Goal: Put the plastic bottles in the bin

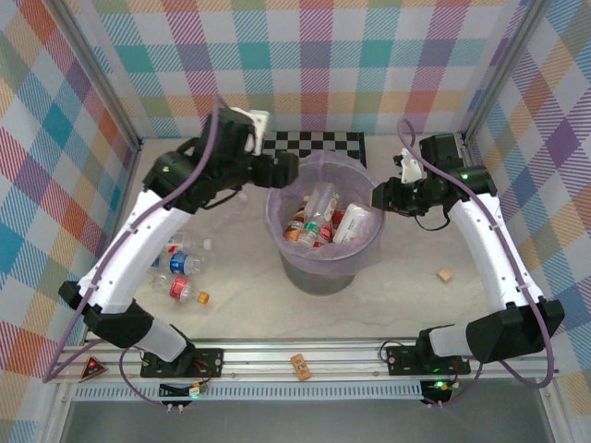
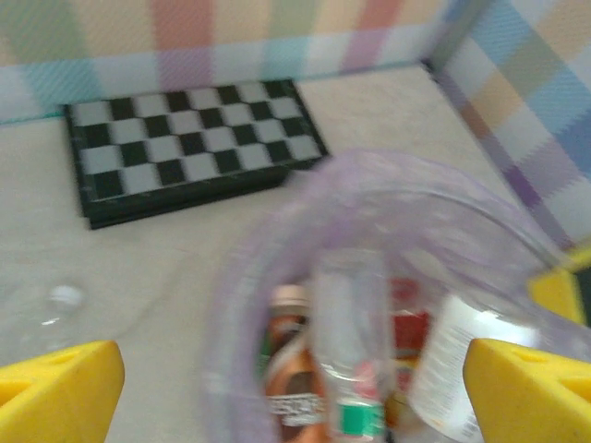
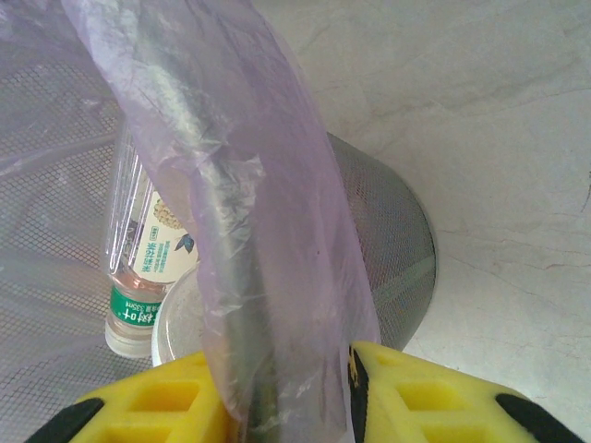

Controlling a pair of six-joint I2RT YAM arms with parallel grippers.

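Pastel plaid walls (image 1: 369, 55) enclose a pale, marbled table (image 1: 240, 314) on three sides under soft, even light. A black-and-white checkerboard (image 1: 314, 143) lies flat against the back wall; a metal rail (image 1: 323, 355) lines the near edge.

No text readable anywhere except "ESCAF" on the brown bottle.
Right wrist view: clear bottle (image 3: 138, 249) inside bin (image 3: 388, 231). Pale label with plant picture and vertical small print, green band with white characters at foot; all too small.
Left wrist view: amber-brown bottle (image 2: 291, 378), dark label, white lettering blurred.
Top view: red triangle sign (image 1: 92, 370) at left end of frame rail (image 1: 277, 355), symbol too small. Blue-label bottle (image 1: 185, 263) and red-label bottle (image 1: 178, 288) on table (image 1: 416, 305), print too small.
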